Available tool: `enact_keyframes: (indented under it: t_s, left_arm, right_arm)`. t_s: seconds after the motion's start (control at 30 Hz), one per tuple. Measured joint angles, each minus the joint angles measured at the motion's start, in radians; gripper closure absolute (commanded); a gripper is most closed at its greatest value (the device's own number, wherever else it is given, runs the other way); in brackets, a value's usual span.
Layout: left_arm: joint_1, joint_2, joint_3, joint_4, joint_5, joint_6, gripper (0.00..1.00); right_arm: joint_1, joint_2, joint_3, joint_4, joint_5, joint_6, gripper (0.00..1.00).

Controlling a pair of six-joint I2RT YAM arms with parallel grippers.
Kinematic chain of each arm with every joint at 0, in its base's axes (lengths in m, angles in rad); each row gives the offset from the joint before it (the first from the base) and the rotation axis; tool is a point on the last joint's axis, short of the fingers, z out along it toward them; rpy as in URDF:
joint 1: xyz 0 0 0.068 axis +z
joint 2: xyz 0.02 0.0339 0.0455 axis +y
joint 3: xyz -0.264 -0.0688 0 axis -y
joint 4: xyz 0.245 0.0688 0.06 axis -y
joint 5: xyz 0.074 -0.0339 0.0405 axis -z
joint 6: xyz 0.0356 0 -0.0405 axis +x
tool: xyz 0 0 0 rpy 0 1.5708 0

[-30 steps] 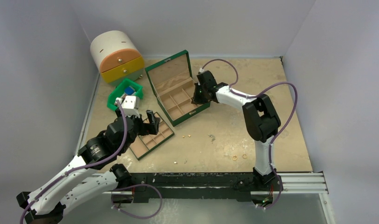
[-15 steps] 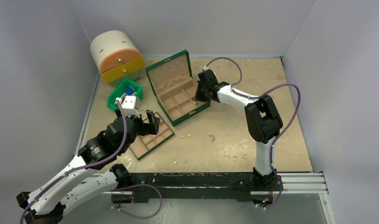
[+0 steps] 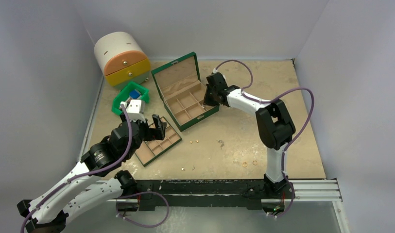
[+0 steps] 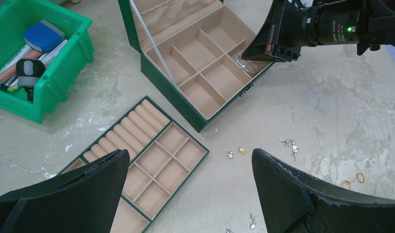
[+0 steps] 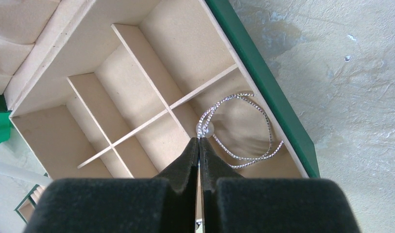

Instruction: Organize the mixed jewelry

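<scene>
- Box point(image 3: 185, 99): open, with the hoop point(image 5: 207, 130) in its corner compartment.
- Tray point(image 4: 156, 160): visible slots are bare.
- Left gripper point(image 4: 189, 154): spread wide, holding nothing.
- Right gripper point(image 5: 199, 141): pinched together at the hoop's bead; whether it grips the hoop is unclear.
- Studs point(image 4: 235, 152), rings point(image 4: 353, 180) and charm point(image 4: 290, 144): loose on the table, unsorted.

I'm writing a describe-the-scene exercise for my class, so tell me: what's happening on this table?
The right gripper is shut on a thin silver hoop, holding it in a compartment of the open green jewelry box. The left gripper hangs open above the divided tray, holding nothing. Gold studs and gold rings lie loose on the table, not yet sorted.
</scene>
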Motion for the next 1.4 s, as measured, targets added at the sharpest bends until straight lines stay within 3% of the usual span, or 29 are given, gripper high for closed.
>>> enact_keyframes:
  t_s: [1.13, 1.4]
  left_arm:
    - [0.000, -0.005, 0.000, 0.000, 0.000, 0.000, 0.02]
    - [0.000, -0.005, 0.000, 0.000, 0.000, 0.000, 0.02]
  right_arm:
    - [0.000, 0.026, 0.064, -0.108, 0.066, -0.066, 0.98]
    - [0.001, -0.019, 0.065, -0.106, 0.006, -0.089, 0.96]
